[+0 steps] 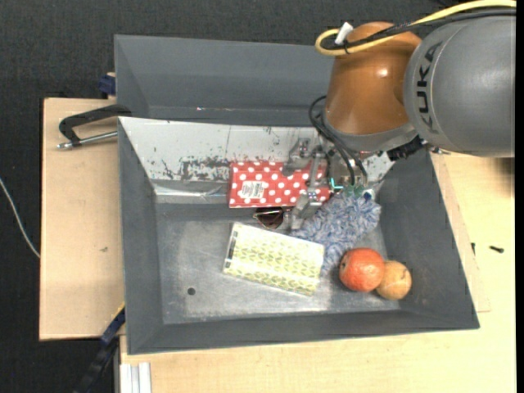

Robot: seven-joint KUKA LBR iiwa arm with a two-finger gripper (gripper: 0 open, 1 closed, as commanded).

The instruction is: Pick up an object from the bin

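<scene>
Gripper (316, 185) is seen low in the grey metal bin (184, 256), towards the back and right of centre, below the orange cover (368, 80) on the wrist of the arm (475, 80). It is placed at the right end of a red box with white dots (264, 185), which lies flat at the foot of the back wall, about mid-width. Whether the gripper is open, closed or gripping the box cannot be told; its tip is masked by its own hardware.

Just right of and in front of the gripper a blue-and-white fringed cloth (344, 219) is bunched. A small dark object (270, 217), possibly sunglasses, is noted just in front of the red box. A pale yellow patterned packet (274, 258) lies nearer the front, slightly tilted. At front right a red apple (361, 269) is touched by a yellow-brown fruit (395, 280).
</scene>
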